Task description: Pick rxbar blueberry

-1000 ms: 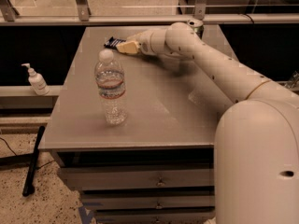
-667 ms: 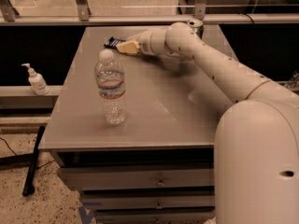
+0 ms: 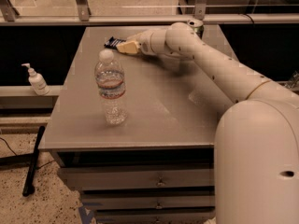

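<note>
The rxbar blueberry [image 3: 112, 42] is a small flat dark navy bar lying at the far left part of the grey table [image 3: 154, 101]. My gripper [image 3: 124, 46] reaches across the table from the right, and its pale yellow fingertips [image 3: 129, 47] sit right at the bar's near right end, partly covering it. A green drink can [image 3: 195, 25] stands at the far edge, mostly hidden behind my arm. A clear water bottle [image 3: 110, 87] with a white cap stands upright in the left middle of the table, well in front of the bar.
A white pump bottle [image 3: 35, 80] stands on a ledge left of the table. A metal rail and glass run along the far edge. Drawers sit under the tabletop. A black cable and stick lie on the floor at left.
</note>
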You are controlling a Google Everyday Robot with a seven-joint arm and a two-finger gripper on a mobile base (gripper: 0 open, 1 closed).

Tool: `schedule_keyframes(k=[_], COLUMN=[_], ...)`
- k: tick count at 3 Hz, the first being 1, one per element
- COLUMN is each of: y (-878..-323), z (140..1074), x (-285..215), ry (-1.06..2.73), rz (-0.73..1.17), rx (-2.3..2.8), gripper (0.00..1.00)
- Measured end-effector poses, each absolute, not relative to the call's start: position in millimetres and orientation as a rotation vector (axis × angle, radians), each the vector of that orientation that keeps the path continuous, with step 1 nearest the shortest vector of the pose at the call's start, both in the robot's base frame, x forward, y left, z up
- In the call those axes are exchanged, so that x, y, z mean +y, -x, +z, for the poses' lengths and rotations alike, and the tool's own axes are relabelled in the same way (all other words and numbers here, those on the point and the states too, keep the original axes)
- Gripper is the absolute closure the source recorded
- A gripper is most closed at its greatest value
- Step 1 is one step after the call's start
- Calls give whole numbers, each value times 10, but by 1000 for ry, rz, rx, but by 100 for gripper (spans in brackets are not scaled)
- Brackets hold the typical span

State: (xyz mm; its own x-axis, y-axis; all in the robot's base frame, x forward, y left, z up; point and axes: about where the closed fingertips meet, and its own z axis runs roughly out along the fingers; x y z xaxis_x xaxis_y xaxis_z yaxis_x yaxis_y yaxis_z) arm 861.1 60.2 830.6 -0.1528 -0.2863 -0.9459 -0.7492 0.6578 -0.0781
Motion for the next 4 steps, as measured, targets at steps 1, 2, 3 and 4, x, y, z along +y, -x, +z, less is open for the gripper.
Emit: schedule_keyframes(k=[1,2,3,4], y=[-8611,-8610,-8610,-8610], z=[8307,8314,8318,8318], x=[602,602,602,601], ry=[842,842,842,842], rz=[503,503,503,503], rx=[1729,1729,1729,1729], gripper=[65,41,18,0])
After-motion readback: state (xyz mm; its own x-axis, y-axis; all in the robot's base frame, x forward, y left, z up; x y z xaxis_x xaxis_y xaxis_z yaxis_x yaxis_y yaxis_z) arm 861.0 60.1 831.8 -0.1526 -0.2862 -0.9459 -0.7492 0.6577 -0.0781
